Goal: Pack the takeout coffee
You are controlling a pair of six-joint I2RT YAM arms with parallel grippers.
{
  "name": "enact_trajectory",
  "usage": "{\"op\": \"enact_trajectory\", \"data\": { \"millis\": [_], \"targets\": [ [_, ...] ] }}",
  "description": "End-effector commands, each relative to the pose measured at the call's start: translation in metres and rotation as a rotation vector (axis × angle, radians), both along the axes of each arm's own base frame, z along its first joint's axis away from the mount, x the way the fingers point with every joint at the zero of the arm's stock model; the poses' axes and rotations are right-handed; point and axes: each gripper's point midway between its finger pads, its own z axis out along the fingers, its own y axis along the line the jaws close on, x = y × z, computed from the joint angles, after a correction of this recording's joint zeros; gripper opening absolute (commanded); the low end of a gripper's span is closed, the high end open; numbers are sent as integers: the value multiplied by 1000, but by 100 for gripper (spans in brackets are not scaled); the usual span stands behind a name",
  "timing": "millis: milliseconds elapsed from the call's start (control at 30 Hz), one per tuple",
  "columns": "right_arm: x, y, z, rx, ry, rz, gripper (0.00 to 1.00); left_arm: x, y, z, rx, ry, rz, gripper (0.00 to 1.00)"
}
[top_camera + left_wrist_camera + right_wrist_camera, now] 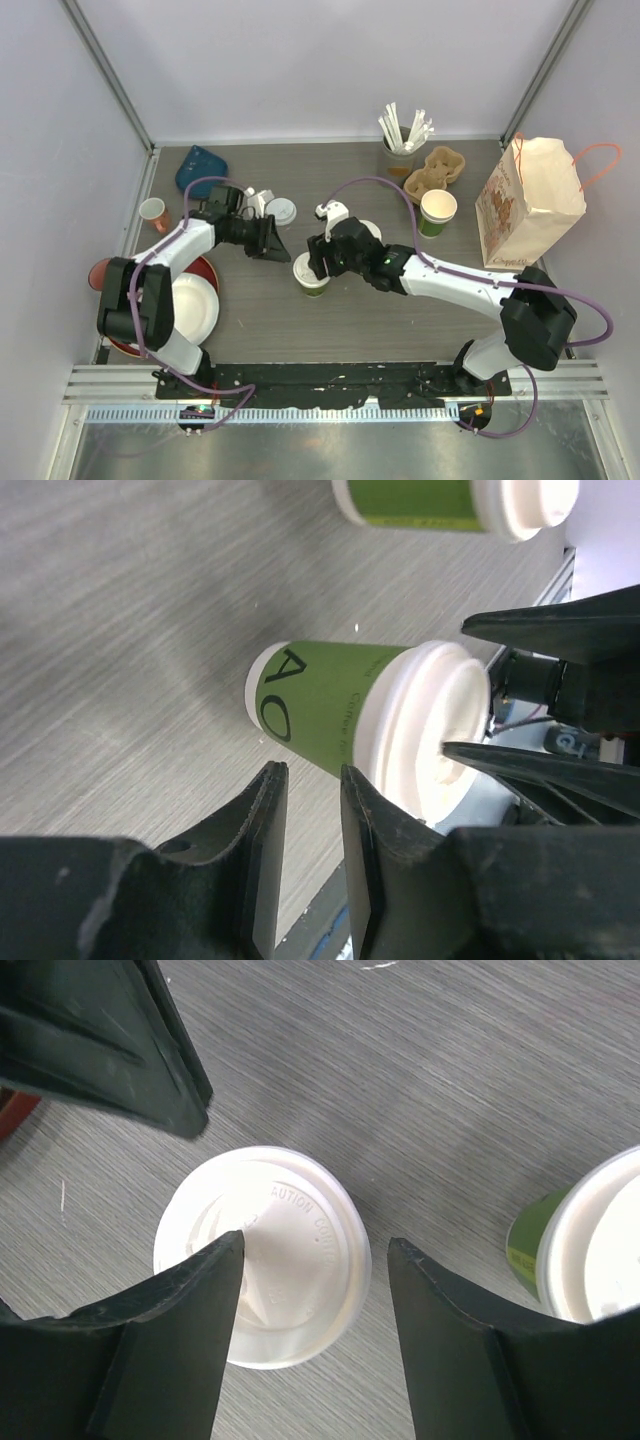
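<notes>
Right gripper point(315, 1250), jaws wide, hangs off-centre over the lidded cup point(320, 710); centring before closing should avoid crushing. Left gripper point(310, 775) hovers narrow, empty.

White arms point(460, 283), black hands point(272, 240), purple cables point(375, 181)

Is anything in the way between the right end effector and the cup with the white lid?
No, nothing visible. The right end effector hangs open right above the lidded cup, one finger over the lid, the other just past its edge. The left end effector is close beside the cup, not in between.
</notes>
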Motion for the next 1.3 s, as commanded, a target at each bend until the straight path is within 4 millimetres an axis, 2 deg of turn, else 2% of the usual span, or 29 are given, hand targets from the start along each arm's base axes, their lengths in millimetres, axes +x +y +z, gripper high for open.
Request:
{"op": "enact_trajectory", "data": {
  "millis": [0,267,400,467,533,600,667,700,767,800,833,867,900,1000,1033,1067,1100,1133,1167,1267],
  "targets": [
    [8,3,43,11,-82,12,66,20,4,43,14,-184,13,32],
    [16,5,78,2,-138,37,69,21,7,56,38,-207,10,34],
    [13,1,111,16,-188,77,71,24,10,70,54,-252,11,39],
    [8,-9,125,-11,-195,95,72,25,12,77,64,-268,5,43],
    [5,-17,129,-58,-216,121,73,24,13,84,67,-296,6,50],
    [-8,-26,134,-70,-218,163,76,23,15,87,72,-322,3,55],
    [-14,-38,138,-80,-207,154,79,22,17,92,82,-349,6,57],
    [-10,-47,138,-85,-196,119,80,20,18,92,90,-359,-3,57],
    [-4,-65,135,-93,-162,32,82,20,22,100,107,-397,-5,59],
    [10,-85,141,-95,-174,-55,84,19,23,102,112,-410,-8,60],
    [16,-96,143,-93,-178,-100,87,18,25,104,124,-421,-18,61],
    [24,-109,150,-84,-185,-156,91,18,26,110,128,-438,-19,61],
    [38,-132,157,-94,-199,-245,91,17,26,113,129,-447,-23,62],
    [60,-174,187,-133,-267,-400,91,14,27,116,129,-449,-26,63],
    [69,-197,196,-148,-284,-472,92,14,27,115,127,-449,-24,63],
    [72,-210,213,-145,-313,-514,91,13,27,114,128,-448,-24,63],
    [76,-224,222,-170,-340,-551,92,12,27,114,128,-452,-25,63],
    [79,-255,234,-219,-374,-663,92,12,27,114,129,-453,-25,63],
    [81,-273,247,-235,-404,-727,92,11,28,114,130,-455,-24,63],
    [82,-332,261,-358,-428,-922,91,10,28,115,131,-471,-24,63]
  ]
}}
